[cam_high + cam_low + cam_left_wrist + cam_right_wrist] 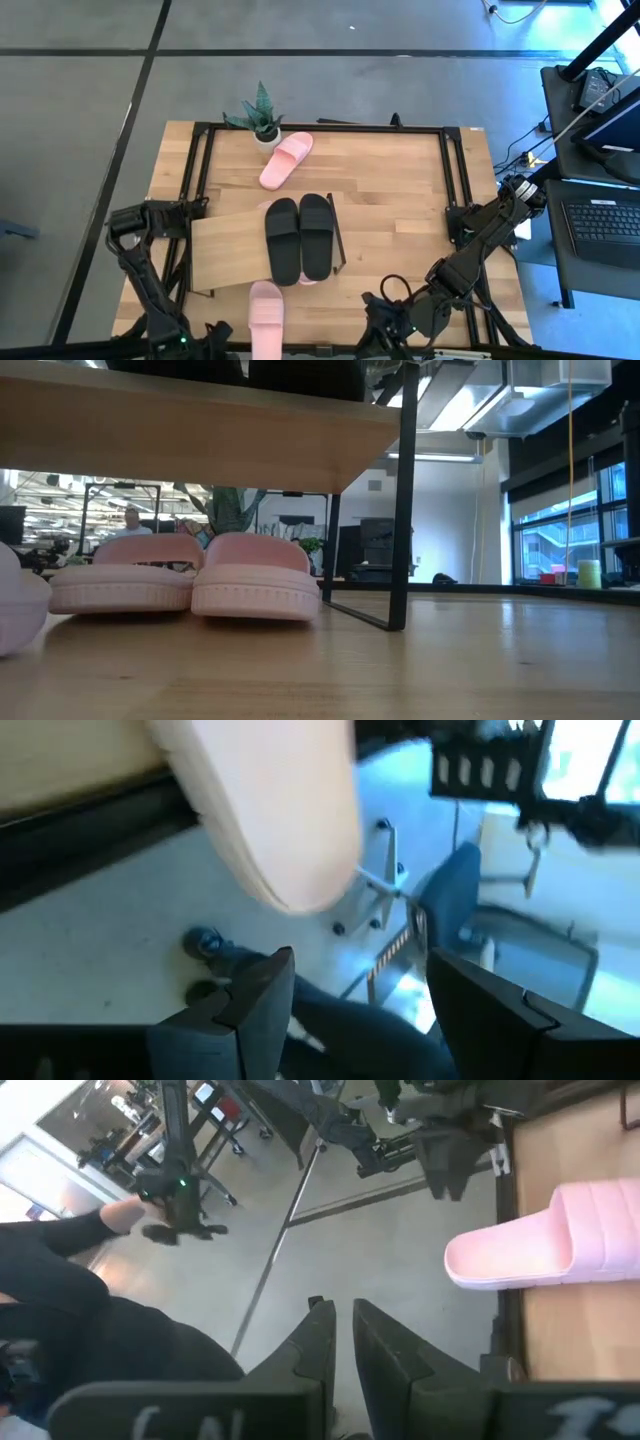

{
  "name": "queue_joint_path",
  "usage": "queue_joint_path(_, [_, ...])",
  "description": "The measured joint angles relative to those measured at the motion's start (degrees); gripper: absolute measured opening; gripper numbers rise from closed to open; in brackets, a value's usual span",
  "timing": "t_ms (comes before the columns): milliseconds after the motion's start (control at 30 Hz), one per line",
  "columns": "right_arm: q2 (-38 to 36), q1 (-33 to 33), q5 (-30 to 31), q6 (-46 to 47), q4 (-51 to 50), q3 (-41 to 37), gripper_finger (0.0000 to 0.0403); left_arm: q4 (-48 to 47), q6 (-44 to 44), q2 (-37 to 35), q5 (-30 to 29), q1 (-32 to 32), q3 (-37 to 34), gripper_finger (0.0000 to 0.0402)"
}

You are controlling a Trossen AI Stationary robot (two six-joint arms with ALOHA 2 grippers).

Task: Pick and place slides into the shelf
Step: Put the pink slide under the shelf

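A black pair of slides point(298, 237) is seen parked side by side on top of the shelf point(228, 248), whose light-wood board sits near the middle of the tabletop point(400, 190) with its thin black end frame point(400, 510) shown clearly in the low view. Under that board, a pink pair point(190, 575) is tucked in next to each other, soles down, and a bit of pink is also spotted poking out from under the black pair in the high view. Another pink slide point(286, 159) is left lying at an angle on the far part of the tabletop, just beside a small potted plant point(260, 118). One more pink slide point(266, 318) is found at the near edge of the tabletop, partly hanging over it, between the two arms. The left end effector point(355, 1010) is held at that near edge with its fingers spread wide and nothing between them; the pink slide is seen just past them in the left wrist view. The right end effector point(340, 1342) is kept off the near edge too, fingers pretty much closed and gripping nothing, with the same pink slide visible off to the side. A person's dark sleeve point(60, 1250) is caught in the right wrist view.
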Motion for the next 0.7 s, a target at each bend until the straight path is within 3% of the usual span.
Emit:
queue_joint_path(100, [0.0, 0.02, 0.19, -4.73, -0.04, 0.0, 0.0042, 3.8, 11.2, -1.55, 0.77, -0.24, 0.12, 0.0218])
queue_joint_path(300, [0.0, 0.02, 2.21, -10.48, -0.07, 0.0, 0.0042, 6.02, 47.89, -1.71, 0.77, 2.09, 7.46, 0.0218])
queue_joint_path(400, [0.0, 0.0, 4.53, -10.61, -0.13, 0.0, 0.0042, 4.84, 61.52, -1.69, -1.48, 3.7, 11.86, 0.0218])
queue_joint_path(533, [0.01, -0.04, 4.75, -10.42, -0.13, 0.0, 0.0042, -1.56, 71.02, -1.67, -1.97, 5.95, 17.42, 0.0218])
queue_joint_path(700, [0.02, -0.02, 4.75, -9.16, -0.13, 0.0, 0.0042, -17.71, 71.03, -1.62, 0.47, 7.49, 24.21, 0.0218])
